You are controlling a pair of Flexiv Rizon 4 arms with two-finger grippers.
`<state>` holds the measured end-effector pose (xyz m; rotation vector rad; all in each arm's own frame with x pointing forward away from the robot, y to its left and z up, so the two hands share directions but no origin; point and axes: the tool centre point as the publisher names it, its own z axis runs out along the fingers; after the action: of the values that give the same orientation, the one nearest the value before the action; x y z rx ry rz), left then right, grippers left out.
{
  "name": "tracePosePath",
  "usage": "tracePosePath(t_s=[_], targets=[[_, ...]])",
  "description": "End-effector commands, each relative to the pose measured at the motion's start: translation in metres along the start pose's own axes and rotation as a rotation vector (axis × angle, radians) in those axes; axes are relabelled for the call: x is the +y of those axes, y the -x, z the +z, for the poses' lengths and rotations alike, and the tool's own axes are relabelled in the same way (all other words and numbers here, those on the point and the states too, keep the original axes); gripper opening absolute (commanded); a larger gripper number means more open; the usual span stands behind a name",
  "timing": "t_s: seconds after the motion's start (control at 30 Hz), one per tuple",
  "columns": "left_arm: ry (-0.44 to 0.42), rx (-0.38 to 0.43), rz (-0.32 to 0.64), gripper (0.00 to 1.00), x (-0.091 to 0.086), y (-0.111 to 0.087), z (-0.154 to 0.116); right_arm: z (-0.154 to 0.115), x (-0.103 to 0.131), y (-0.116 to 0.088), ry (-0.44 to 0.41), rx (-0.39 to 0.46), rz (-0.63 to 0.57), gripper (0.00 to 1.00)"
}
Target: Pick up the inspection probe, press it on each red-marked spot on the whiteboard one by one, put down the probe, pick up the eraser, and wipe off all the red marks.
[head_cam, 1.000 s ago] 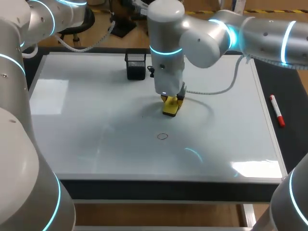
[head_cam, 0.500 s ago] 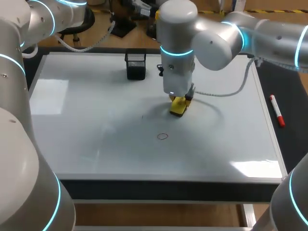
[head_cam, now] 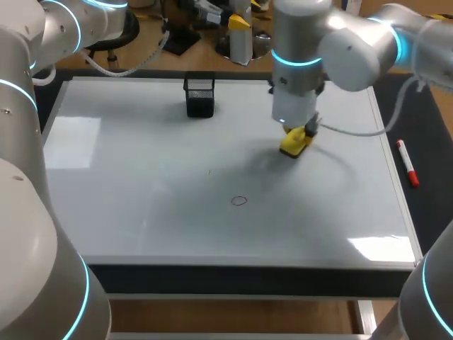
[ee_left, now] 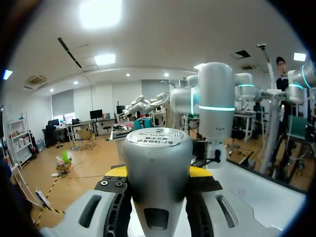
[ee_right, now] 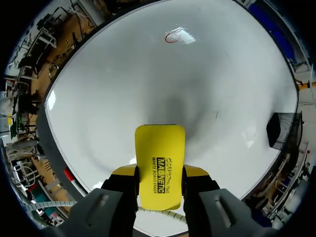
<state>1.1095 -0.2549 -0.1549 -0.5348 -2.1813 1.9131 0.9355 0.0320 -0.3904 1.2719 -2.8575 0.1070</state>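
Observation:
My right gripper (head_cam: 297, 136) is shut on the yellow eraser (head_cam: 291, 146), holding it low over the right half of the whiteboard (head_cam: 127, 177). In the right wrist view the eraser (ee_right: 160, 158) sticks out ahead of the gripper (ee_right: 160, 174), its sides clamped by both fingers. A small red circle mark (head_cam: 239, 200) lies on the board to the eraser's front left, also seen far ahead of the eraser (ee_right: 174, 37). In the left wrist view my left gripper (ee_left: 158, 174) is shut on the silver inspection probe (ee_left: 157, 148), raised off the board. The left gripper is at the top edge of the head view.
A black mesh holder (head_cam: 199, 95) stands at the board's back middle. A tiny dark stroke (head_cam: 209, 171) sits near the board's centre. A red marker (head_cam: 407, 163) lies on the dark table strip right of the board. My left arm (head_cam: 42, 42) rises along the left side.
My right arm has carried the eraser from the board's middle toward the right and back. The left arm has stayed still with the probe.

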Motion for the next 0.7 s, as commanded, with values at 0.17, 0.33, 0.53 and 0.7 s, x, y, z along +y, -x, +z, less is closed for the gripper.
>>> tracePosePath(t_s=[0.17, 0.33, 0.53, 0.7], targets=[[-0.004, 0.107, -0.002, 0.0, 0.001, 0.006, -0.002, -0.009, -0.026, -0.052, 0.01, -0.036, 0.103, 0.0], [-0.004, 0.107, -0.002, 0.0, 0.001, 0.006, -0.002, -0.008, -0.034, -0.068, 0.013, -0.028, 0.148, 0.0], [-0.004, 0.107, -0.002, 0.0, 0.001, 0.006, -0.002, -0.005, -0.036, -0.075, 0.022, -0.028, 0.175, 0.0], [-0.004, 0.107, -0.002, 0.0, 0.001, 0.006, -0.002, -0.002, -0.037, -0.077, 0.029, -0.008, 0.191, 0.0]])
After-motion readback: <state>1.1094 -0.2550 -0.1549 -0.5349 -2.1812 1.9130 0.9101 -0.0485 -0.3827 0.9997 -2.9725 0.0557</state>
